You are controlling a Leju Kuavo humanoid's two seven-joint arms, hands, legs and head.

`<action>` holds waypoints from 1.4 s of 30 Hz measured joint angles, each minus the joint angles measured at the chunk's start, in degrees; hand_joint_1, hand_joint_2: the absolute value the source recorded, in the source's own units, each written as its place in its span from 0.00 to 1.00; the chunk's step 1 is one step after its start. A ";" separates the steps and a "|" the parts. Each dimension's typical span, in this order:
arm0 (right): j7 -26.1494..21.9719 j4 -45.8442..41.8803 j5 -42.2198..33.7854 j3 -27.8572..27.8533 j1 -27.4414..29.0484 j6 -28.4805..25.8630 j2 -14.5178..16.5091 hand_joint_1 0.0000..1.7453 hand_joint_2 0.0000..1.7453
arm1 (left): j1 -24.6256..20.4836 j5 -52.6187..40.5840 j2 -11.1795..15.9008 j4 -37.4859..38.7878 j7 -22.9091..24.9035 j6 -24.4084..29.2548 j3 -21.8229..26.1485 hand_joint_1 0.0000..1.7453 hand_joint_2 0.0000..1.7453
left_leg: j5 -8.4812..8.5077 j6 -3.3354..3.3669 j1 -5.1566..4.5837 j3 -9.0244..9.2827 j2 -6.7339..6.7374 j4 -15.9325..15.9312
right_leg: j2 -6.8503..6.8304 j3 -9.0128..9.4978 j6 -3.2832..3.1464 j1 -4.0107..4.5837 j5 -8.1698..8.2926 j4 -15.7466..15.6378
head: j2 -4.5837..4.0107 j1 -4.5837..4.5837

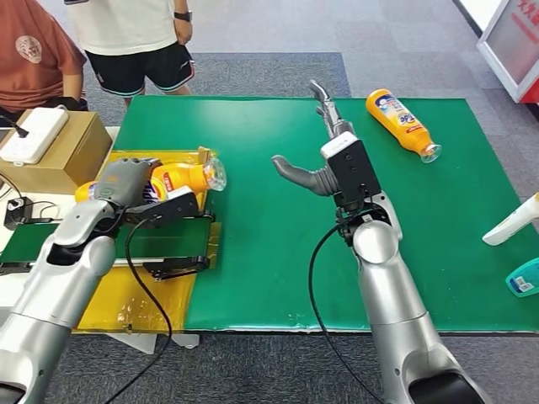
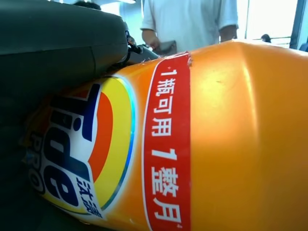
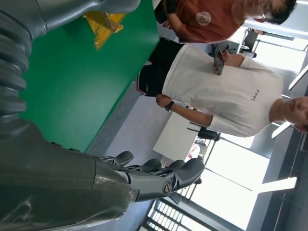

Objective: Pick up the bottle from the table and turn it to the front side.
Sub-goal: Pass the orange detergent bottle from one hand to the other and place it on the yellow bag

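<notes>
The green desk [image 1: 267, 278] fills the scene, with a yellow sheet [image 1: 136, 299] along its left edge and two people standing at the far side. Over that yellow sheet, the left hand [image 1: 124, 181] grips the orange bottle [image 1: 184, 178], fingers wrapped around its body, cap end pointing toward mid-desk; the close wrist view shows the label facing the camera. The right hand [image 1: 314, 160] hovers above the middle of the desk, fingers spread, holding nothing. A second orange bottle [image 1: 402, 124] lies at the far right.
</notes>
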 joint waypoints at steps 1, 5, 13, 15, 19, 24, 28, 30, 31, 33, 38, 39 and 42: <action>-0.04 -0.22 0.16 -0.20 0.09 0.01 0.00 0.00 1.00 | 0.85 -0.06 -0.01 -0.70 0.16 -0.33 -0.33 1.00 1.00 | 0.00 0.00 0.00 0.00 0.00 0.00 | 0.00 -0.01 0.00 0.00 0.00 0.00 | 0.00 0.00; -0.36 -0.50 0.39 -0.72 0.46 0.00 -0.01 0.00 1.00 | 3.77 -0.04 0.19 -2.88 -0.02 -0.93 -1.12 1.00 1.00 | 0.01 -0.01 0.02 0.00 0.00 -0.01 | -0.01 -0.04 -0.01 0.02 -0.01 0.00 | 0.00 -0.01; -1.30 -0.54 0.60 -1.13 0.89 -0.10 -0.02 0.00 1.00 | 6.41 0.13 0.44 -4.36 -0.99 -0.78 -1.97 1.00 1.00 | 0.03 -0.02 0.02 -0.01 0.00 -0.01 | -0.01 -0.02 0.00 0.04 0.01 0.01 | 0.00 -0.01; -1.31 -0.57 0.67 -1.19 0.93 -0.11 -0.02 0.00 1.00 | 6.76 0.04 0.57 -4.87 -1.02 -0.79 -2.16 1.00 1.00 | 0.03 -0.02 0.02 0.00 0.00 -0.01 | -0.01 -0.01 0.01 0.04 0.01 0.01 | 0.00 0.00; -1.47 -0.73 0.96 -1.77 1.36 -0.21 -0.02 0.00 1.00 | 8.26 -0.57 1.10 -6.42 -0.86 -0.73 -2.41 0.27 1.00 | 0.02 -0.02 0.02 0.00 0.00 -0.01 | -0.01 -0.02 0.01 0.03 0.01 0.01 | 0.00 0.00; -1.53 -0.89 1.29 -2.14 1.60 -0.23 -0.02 0.00 1.00 | 9.83 -1.14 1.43 -7.81 -0.75 -0.17 -2.50 0.00 1.00 | 0.02 -0.02 0.02 -0.01 0.00 -0.02 | -0.01 -0.03 0.00 0.04 0.01 0.01 | 0.00 -0.01; -1.42 -0.95 1.35 -2.22 1.63 -0.22 -0.02 0.00 1.00 | 10.44 -1.20 1.56 -9.04 -0.60 0.06 -2.51 0.00 1.00 | 0.02 -0.02 0.02 -0.01 0.00 -0.02 | -0.01 -0.02 0.00 0.04 0.01 0.01 | 0.00 0.00; -1.27 -0.96 1.38 -2.28 1.64 -0.22 -0.02 0.00 1.00 | 10.57 -1.21 1.65 -9.51 -0.43 0.08 -2.50 0.00 1.00 | 0.03 -0.02 0.02 0.00 0.00 -0.02 | -0.01 -0.01 0.01 0.04 0.01 0.01 | 0.00 0.00; -1.24 -0.96 1.40 -2.34 1.64 -0.22 -0.02 0.00 1.00 | 10.61 -1.21 1.69 -9.67 -0.39 0.09 -2.49 0.00 1.00 | 0.03 -0.02 0.02 0.00 0.00 -0.02 | -0.01 -0.01 0.01 0.04 0.01 0.01 | 0.00 0.00; -1.28 -0.97 1.40 -2.46 1.65 -0.22 -0.02 0.00 1.00 | 10.67 -1.21 1.76 -9.91 -0.49 0.13 -2.47 0.00 1.00 | 0.03 -0.02 0.02 0.00 0.00 -0.02 | -0.01 -0.01 0.01 0.04 0.01 0.01 | 0.00 0.00; -1.34 -1.06 1.41 -2.56 1.64 -0.22 -0.02 0.00 1.00 | 10.71 -1.15 1.85 -10.32 -0.93 0.14 -2.41 0.00 1.00 | 0.03 -0.02 0.02 0.00 0.00 -0.02 | -0.01 -0.01 0.01 0.04 0.02 0.01 | 0.00 -0.01; -1.28 -1.14 1.44 -2.57 1.64 -0.22 -0.02 0.00 1.00 | 10.71 -1.13 1.87 -10.45 -0.95 0.11 -2.40 0.00 1.00 | 0.03 -0.02 0.02 0.00 0.00 -0.02 | -0.01 -0.02 0.01 0.04 0.01 0.01 | 0.00 0.00; -0.98 -1.37 1.53 -2.58 1.61 -0.21 -0.02 0.00 1.00 | 10.71 -1.06 1.91 -10.95 -0.90 -0.01 -2.37 0.00 1.00 | 0.03 -0.02 0.02 0.00 0.00 -0.02 | -0.01 -0.01 0.01 0.04 0.01 0.01 | 0.00 -0.01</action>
